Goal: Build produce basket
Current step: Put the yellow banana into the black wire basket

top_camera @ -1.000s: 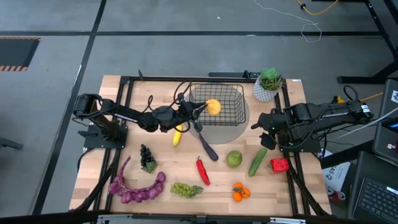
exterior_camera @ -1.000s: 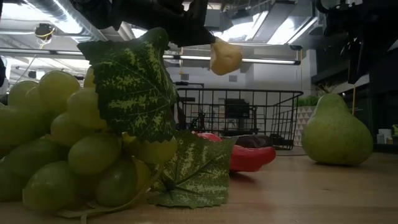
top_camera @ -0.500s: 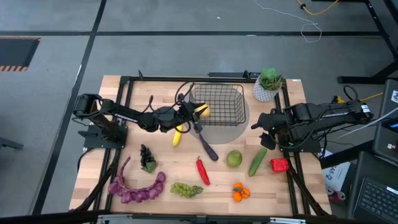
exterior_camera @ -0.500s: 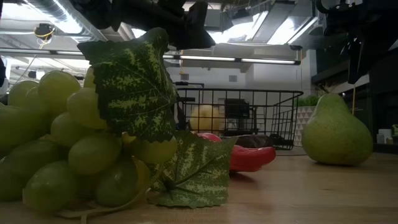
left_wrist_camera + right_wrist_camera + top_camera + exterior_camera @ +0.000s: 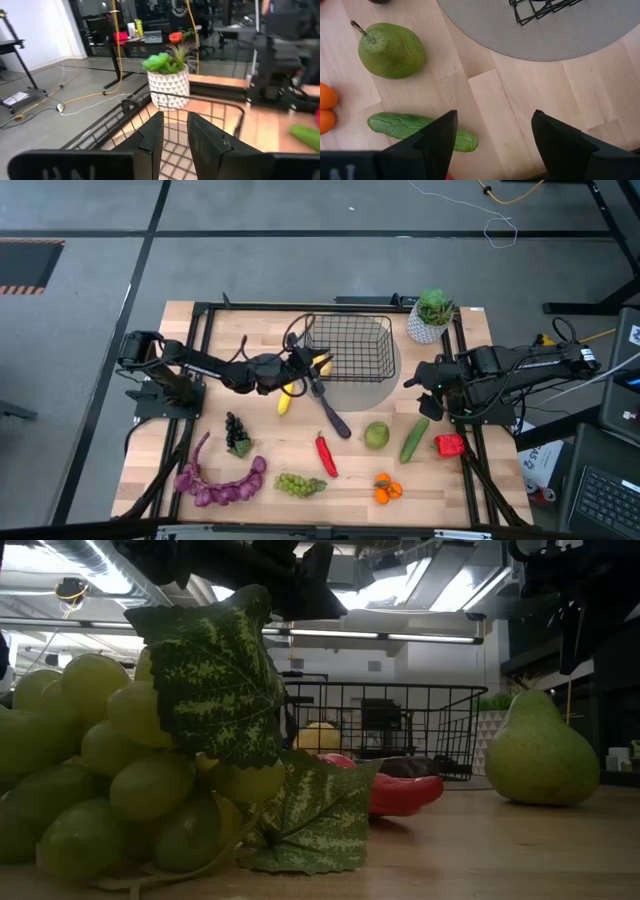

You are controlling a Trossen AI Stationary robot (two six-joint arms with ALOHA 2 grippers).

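Observation:
The black wire basket (image 5: 388, 345) stands on a round grey mat (image 5: 372, 390). A yellow lemon (image 5: 322, 363) lies on the basket floor by its left wall and shows through the mesh in the low view (image 5: 320, 737). My left gripper (image 5: 307, 363) hovers open over the basket's left rim and holds nothing (image 5: 175, 132). My right gripper (image 5: 495, 119) is wide open above the bare table at the right, near the cucumber (image 5: 420, 131) and pear (image 5: 391, 50). Banana (image 5: 286, 398), eggplant (image 5: 332, 412), chili (image 5: 326, 453), oranges (image 5: 387, 489) and green grapes (image 5: 300, 484) lie on the table.
A potted plant (image 5: 432, 315) stands at the basket's far right corner. A string of purple onions and a dark bunch (image 5: 237, 434) lie at the near left, a red pepper (image 5: 450, 444) at the right. Bare wood shows between the pear (image 5: 376, 434) and the mat.
The lemon has left my left gripper, which held it above the basket a second ago. It fell into the basket and now lies by the left wall. The left gripper has barely moved. The right arm has kept still.

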